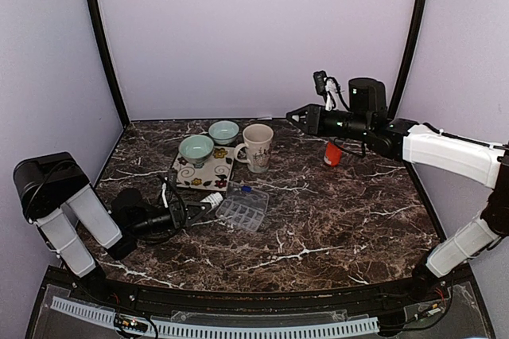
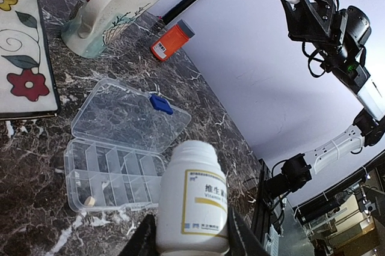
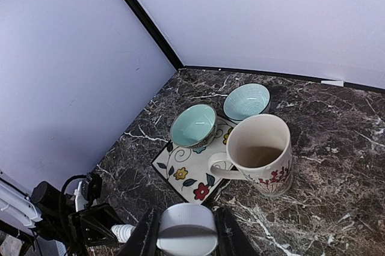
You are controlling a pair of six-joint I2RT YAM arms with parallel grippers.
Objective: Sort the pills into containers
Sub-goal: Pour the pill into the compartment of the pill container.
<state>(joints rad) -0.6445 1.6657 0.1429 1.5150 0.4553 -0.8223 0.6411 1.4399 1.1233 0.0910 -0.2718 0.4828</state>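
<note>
The left end effector (image 2: pixel 189 239) pinches the white pill bottle (image 2: pixel 192 199), with the open organiser (image 2: pixel 114 175) just ahead. Tip the bottle slowly over one compartment. The right end effector (image 3: pixel 186 236) pinches the cap (image 3: pixel 186 226), high and well apart.

Light: being spread brightly and evenly | Shadows: being cast faintly on the table (image 1: pixel 342 227) | Edges: being bowed by the lens
</note>
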